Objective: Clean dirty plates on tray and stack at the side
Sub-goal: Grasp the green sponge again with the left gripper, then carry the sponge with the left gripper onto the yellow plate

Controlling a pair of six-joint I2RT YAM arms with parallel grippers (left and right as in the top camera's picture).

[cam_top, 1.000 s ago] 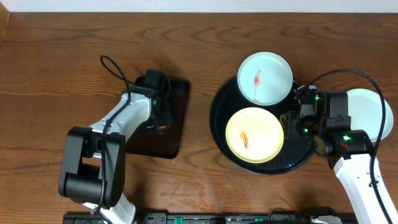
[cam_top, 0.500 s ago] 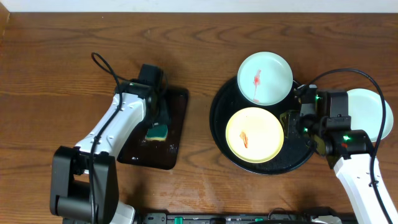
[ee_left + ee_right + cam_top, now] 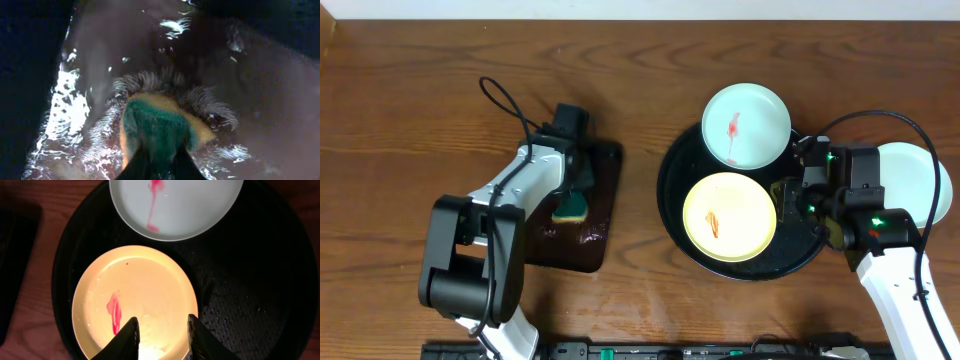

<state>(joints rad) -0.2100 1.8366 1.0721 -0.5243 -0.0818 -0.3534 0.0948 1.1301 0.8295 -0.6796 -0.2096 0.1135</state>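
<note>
A pale yellow plate (image 3: 728,217) (image 3: 135,300) with a red streak lies in the front of the round black tray (image 3: 670,190) (image 3: 240,280). Behind it a mint-white plate (image 3: 746,124) (image 3: 175,205), also streaked red, rests on the tray's far rim. Another mint-white plate (image 3: 920,185) lies on the wood at the right, partly under my right arm. My right gripper (image 3: 785,205) (image 3: 161,330) hangs open over the yellow plate's right edge. My left gripper (image 3: 575,190) (image 3: 160,167) is shut on a green and yellow sponge (image 3: 570,210) (image 3: 160,130), pressing it into the wet rectangular tray.
The small rectangular black tray (image 3: 605,150) (image 3: 250,75) holds shallow water and sits left of centre. Cables loop up from both arms. Bare wood-grain table (image 3: 420,100) spreads to the far left and along the back.
My left arm stretched out and drew back over the rectangular tray, and its jaws stayed shut on the sponge. The right arm and the plates have not moved.
</note>
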